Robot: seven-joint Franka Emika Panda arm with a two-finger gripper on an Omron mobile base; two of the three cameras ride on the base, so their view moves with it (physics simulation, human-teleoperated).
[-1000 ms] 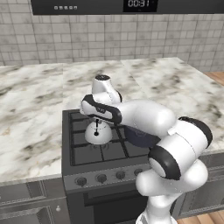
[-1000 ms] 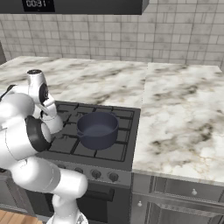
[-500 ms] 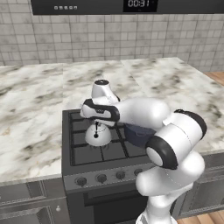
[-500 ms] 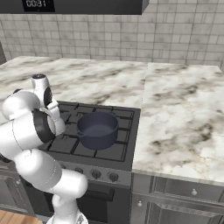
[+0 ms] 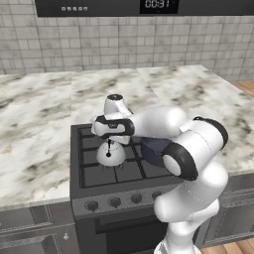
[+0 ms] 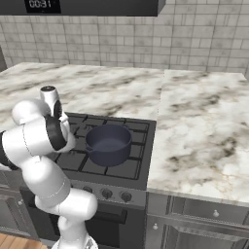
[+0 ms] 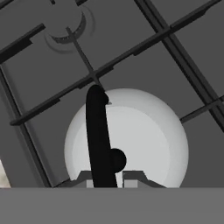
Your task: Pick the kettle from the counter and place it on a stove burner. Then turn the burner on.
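Note:
The small silvery-white kettle is at the front left burner of the stove, low over its black grate. Whether it rests on the grate I cannot tell. My gripper reaches down from above and is shut on the kettle's thin black upright handle. In the hand view the kettle's pale dome hides the burner beneath it. Another round black burner lies beyond, under the grate bars. White marble counter flanks the stove on both sides.
A dark blue-grey pot stands on the stove right of the kettle, close to my forearm; it is also in the right base view. A row of round knobs runs along the stove front. A grey tiled wall backs the counter.
The hand has sunk a little with the kettle in it, bringing the kettle lower over the front left burner. My elbow has swung forward. The pot has stayed put.

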